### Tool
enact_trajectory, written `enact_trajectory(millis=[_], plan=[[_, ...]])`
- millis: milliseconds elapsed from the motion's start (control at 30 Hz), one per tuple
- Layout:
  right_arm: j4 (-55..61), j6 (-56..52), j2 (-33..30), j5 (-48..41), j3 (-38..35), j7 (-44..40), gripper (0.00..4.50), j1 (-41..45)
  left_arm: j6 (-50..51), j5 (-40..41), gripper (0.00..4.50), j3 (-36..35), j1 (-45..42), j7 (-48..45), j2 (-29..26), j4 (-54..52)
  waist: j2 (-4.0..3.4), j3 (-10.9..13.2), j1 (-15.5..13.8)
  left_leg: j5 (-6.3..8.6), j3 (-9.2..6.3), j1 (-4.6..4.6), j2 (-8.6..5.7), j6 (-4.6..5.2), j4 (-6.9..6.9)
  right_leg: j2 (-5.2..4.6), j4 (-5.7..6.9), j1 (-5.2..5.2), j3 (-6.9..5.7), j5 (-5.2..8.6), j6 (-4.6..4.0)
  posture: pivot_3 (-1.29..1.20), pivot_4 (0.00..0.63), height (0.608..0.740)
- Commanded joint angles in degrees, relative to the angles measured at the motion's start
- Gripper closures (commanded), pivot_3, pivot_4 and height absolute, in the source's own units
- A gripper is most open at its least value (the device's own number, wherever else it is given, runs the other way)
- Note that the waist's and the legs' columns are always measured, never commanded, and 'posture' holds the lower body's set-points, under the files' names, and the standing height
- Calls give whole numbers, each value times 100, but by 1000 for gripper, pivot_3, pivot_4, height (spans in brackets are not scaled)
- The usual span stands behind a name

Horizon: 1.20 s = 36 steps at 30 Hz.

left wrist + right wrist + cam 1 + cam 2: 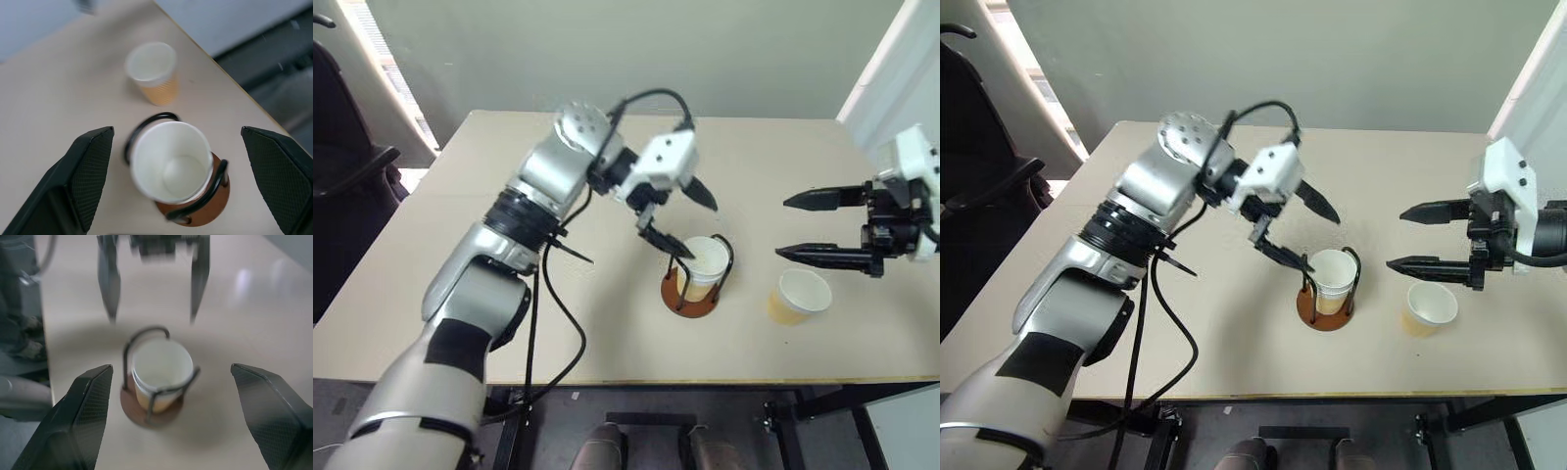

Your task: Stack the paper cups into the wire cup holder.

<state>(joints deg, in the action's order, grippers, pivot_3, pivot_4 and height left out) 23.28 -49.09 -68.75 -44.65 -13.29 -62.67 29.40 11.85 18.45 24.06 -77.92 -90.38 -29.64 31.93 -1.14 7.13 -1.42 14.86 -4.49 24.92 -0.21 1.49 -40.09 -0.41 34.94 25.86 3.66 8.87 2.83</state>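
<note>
Your left gripper (683, 217) hangs just above the wire cup holder (693, 294) with its fingers spread wide and nothing between them; one finger tip sits right by the rim of the cup in the holder (703, 264), though you cannot be sure whether it touches. That cup stands upright inside the two black loops on the reddish base; from above it looks like one cup, and whether another is nested under it is hard to say. The loose cup (798, 296) is what the coming move turns on: it stands upright on the table (460, 245), mouth up, to the right of the holder and apart from it, near the front edge. Your right gripper (815, 227) is plainly the nearer one. Its fingers are open wide and empty, lying roughly level and pointing toward the holder, with the lower finger just above and behind the cup's rim. The cup's long axis is vertical, so the fingers would likely need to drop down either side of its wall.
</note>
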Motion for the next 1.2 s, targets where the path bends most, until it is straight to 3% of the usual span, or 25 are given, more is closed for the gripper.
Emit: enact_trajectory(millis=[33,267,400,533,767,1200], plan=[[309,-248,36,5,-6,365,488,-187,685,226,18,-675,151,-101,-429,-87,-1,-1,23,0,0,0,1,-1,2,2,0,0,1,0,0,0,150,740],[642,-317,167,66,-11,659,488,-790,1353,600,18,-1445,1391,-170,-1339,-1252,-3,-2,-12,-31,0,-1,0,-52,-2,3,-2,0,2,4,6,0,150,740],[577,-124,-8,453,203,600,488,-950,1504,865,18,-1868,1693,-145,-1596,-1453,-2,-2,-44,-28,-1,2,-5,-46,-7,-3,-4,-1,2,4,5,0,150,740],[481,161,-314,1010,503,456,488,-1202,1486,939,18,-2066,1738,-171,-1675,-1519,-3,-2,-47,-1,-1,-1,-7,0,-7,-7,0,-4,1,5,2,0,150,740],[488,420,-788,1771,767,380,488,-1756,1130,936,18,-2243,1583,-211,-1856,-1340,-3,-2,-14,-1,-1,-2,-5,0,-1,-5,4,1,2,3,-3,0,150,740],[480,544,-696,2475,1438,347,488,-1637,1139,941,18,-2278,1388,-157,-1859,-1205,-3,-2,-10,1,-2,-2,-5,3,-1,-4,2,0,3,2,-2,0,150,740]])
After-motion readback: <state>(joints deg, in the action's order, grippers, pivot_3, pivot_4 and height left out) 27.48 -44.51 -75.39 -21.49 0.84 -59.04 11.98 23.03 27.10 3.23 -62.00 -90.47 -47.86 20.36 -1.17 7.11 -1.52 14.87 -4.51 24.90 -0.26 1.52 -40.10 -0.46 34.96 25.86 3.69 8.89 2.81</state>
